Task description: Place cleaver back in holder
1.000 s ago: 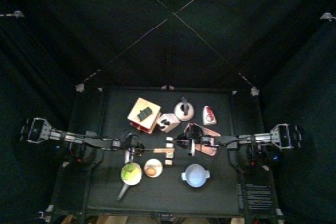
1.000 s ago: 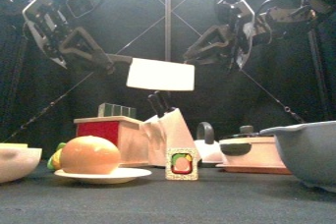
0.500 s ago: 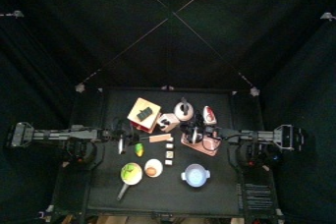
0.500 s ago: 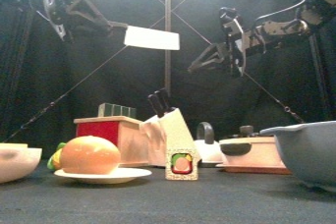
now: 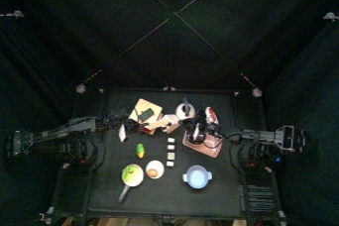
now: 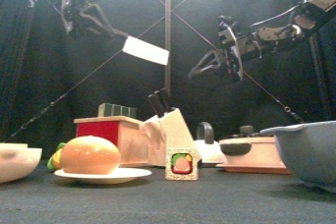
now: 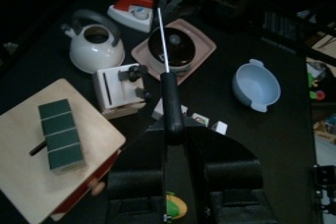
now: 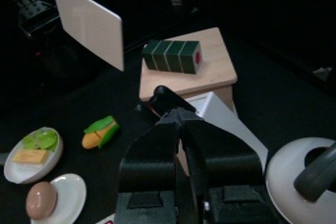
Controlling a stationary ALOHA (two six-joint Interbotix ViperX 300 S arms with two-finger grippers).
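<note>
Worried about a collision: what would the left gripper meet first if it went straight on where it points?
Likely the dark round pan on the pinkish-red board, beyond the held white-bladed cleaver; depth is unclear.

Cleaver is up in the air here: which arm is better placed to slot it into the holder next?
Left. The left gripper is shut on the cleaver by its handle, blade raised above the holder. The right gripper holds nothing and hangs beside the knife block, so it would first need a handover.
</note>
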